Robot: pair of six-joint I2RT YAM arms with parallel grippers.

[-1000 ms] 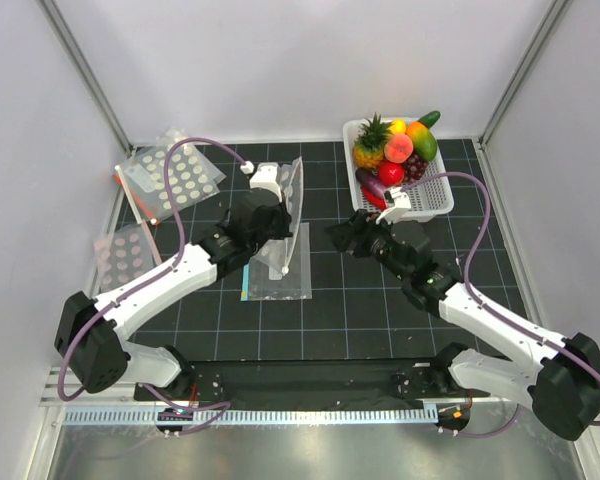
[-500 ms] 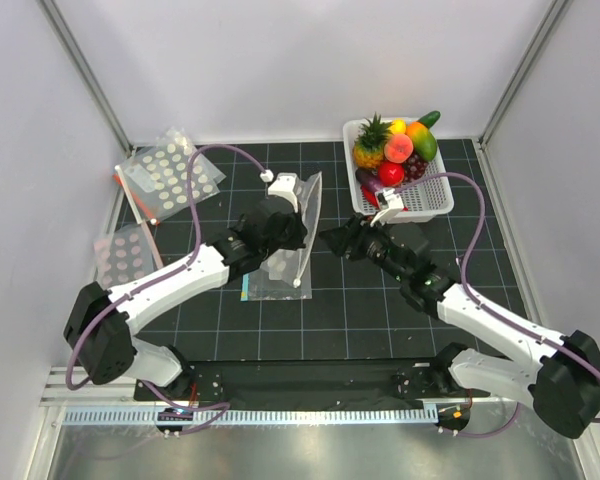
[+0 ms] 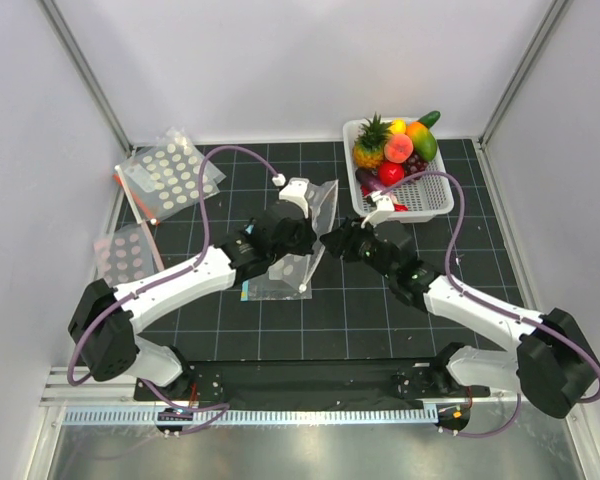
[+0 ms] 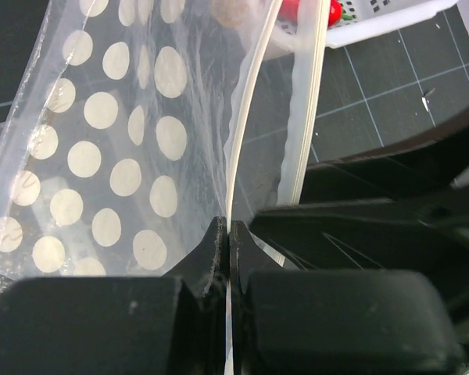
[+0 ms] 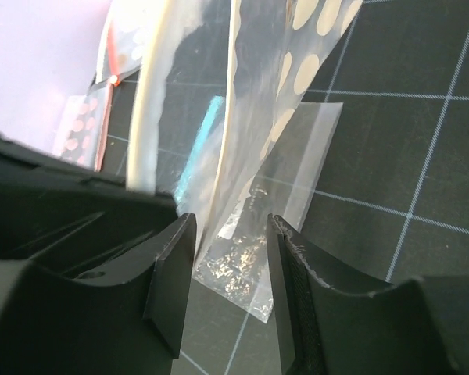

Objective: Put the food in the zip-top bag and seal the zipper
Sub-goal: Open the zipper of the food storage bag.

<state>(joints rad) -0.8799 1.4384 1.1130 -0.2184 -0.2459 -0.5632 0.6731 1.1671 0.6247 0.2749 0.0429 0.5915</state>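
Observation:
My left gripper is shut on the mouth edge of the white-dotted zip-top bag and holds it upright above the mat. In the left wrist view the jaws pinch one zipper strip; the other strip stands apart, so the mouth gapes. My right gripper is open right beside the bag; in its own view a bag edge hangs down between the fingers. The pineapple, red fruit and eggplant lie in the white basket. The chili is mostly hidden.
A plain clear bag with a blue strip lies flat under the held bag. Two more dotted bags lie at the left. The basket also holds a peach, mango and grapes. Walls close in on both sides.
My left gripper has carried the dotted bag to the right, toward the basket. My right gripper has moved left up to the bag's edge.

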